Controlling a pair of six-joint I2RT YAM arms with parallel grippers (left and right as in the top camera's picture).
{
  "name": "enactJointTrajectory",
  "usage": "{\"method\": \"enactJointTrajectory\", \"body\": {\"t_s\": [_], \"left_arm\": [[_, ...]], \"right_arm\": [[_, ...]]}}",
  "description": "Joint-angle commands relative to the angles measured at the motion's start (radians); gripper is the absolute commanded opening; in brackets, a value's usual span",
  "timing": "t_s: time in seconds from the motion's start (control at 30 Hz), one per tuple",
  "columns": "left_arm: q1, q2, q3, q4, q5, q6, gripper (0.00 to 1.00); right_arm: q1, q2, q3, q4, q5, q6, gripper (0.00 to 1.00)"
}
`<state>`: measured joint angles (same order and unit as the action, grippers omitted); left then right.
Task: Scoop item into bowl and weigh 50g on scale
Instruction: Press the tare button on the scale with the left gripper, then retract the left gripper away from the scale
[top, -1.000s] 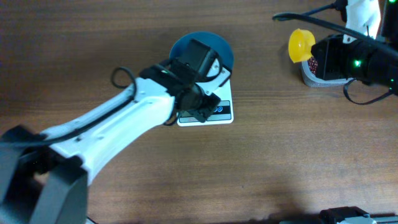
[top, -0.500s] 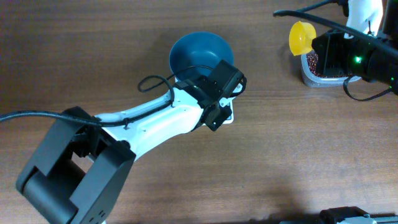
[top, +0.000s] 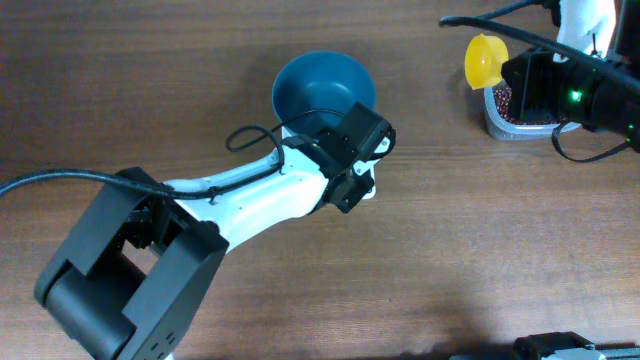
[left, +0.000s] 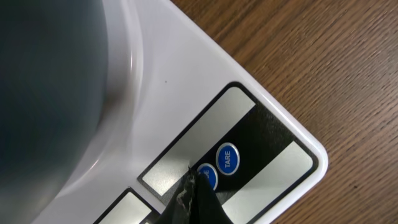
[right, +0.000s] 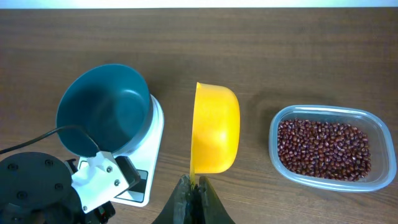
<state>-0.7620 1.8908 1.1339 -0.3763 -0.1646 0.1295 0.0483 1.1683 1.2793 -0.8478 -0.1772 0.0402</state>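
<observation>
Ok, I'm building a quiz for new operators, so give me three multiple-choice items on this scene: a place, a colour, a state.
1. Where does the bowl stand? A on the scale; B on the floor; C on bare wood.
2. What colour is the scoop? A red; B green; C yellow.
3. What is in the bowl? A water; B nothing; C a spoon.
Answers: 1 A, the white scale shows under it. 2 C, yellow in the right wrist view. 3 B, its inside is bare; the beans lie in the tub.
</observation>
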Motion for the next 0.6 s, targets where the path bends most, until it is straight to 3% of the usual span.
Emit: {"method": "enactJointTrajectory", "body": {"t_s": [0.0, 0.17, 0.3, 0.4, 0.5, 0.57], "left_arm": [[-0.003, 0.058, -0.038, 0.002, -0.018, -0.013, 0.0], [-0.003, 0.058, -0.038, -0.064, -0.086, -0.06, 0.0], [-0.003, 0.047, -0.031, -0.082, -0.061, -0.046, 0.0], [-0.003, -0.172, 0.042, -0.269, -0.051, -0.045, 0.0], [-0.003, -0.452, 0.042, -0.411, 0.1, 0.026, 0.0], [0.019, -0.635, 0.042, -0.492, 0.101, 0.03, 0.0]], "right_arm": [[-0.004, 0.0, 0.016, 0.003, 0.009, -0.011, 0.04], [-0.004, 0.0, 0.016, 0.0, 0.009, -0.011, 0.04], [-0.004, 0.0, 0.016, 0.001, 0.009, -0.011, 0.04], [-0.004, 0.0, 0.016, 0.001, 0.009, -0.011, 0.04], [-0.004, 0.0, 0.016, 0.002, 0.009, -0.011, 0.04], [-0.004, 0.0, 0.016, 0.005, 0.01, -0.011, 0.04]]}}
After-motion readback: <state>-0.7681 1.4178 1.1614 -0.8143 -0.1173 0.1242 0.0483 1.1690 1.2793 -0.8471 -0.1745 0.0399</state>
